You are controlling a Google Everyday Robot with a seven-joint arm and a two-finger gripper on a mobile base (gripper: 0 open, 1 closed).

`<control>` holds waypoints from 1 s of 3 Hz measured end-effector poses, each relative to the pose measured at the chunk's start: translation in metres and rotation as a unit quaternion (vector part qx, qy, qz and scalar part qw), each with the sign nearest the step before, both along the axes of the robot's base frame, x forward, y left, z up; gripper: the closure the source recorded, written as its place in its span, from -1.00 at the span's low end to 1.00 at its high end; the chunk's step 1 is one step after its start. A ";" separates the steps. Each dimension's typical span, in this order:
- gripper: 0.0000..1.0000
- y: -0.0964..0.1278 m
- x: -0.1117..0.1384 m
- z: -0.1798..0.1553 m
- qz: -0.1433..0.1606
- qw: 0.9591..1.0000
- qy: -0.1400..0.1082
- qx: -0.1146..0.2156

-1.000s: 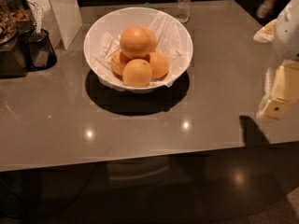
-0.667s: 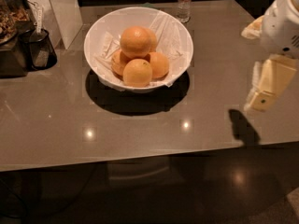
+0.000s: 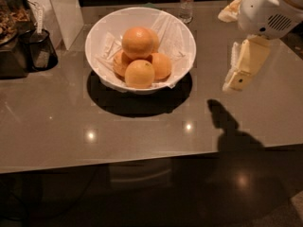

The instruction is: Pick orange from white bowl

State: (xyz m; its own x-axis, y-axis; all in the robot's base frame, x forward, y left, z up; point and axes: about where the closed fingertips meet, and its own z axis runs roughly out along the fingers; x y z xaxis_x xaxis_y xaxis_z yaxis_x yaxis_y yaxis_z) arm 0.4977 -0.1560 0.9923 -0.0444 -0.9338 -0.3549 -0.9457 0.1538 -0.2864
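The grey glossy table point(image 3: 142, 126) fills most of the view. On its far half stands the white bowl point(image 3: 94, 41), lined with crumpled paper. At 3 o'clock from the bowl, well apart from it, the white arm point(image 3: 270, 8) hangs over the table, and its gripper point(image 3: 236, 82) points down at 7 o'clock, above the surface; it is open. The orange point(image 3: 138, 42) lies on top of the pile inside the bowl, on smaller oranges point(image 3: 139, 74). A bottle point(image 3: 187, 1) stands at 1 o'clock from the bowl.
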 end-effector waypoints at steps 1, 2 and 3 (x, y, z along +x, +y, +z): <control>-1.00 0.030 0.023 0.009 0.044 0.998 -0.005 0.039; -1.00 0.031 0.025 0.012 0.045 0.998 -0.009 0.043; -1.00 0.033 0.026 0.013 0.043 0.998 -0.014 0.048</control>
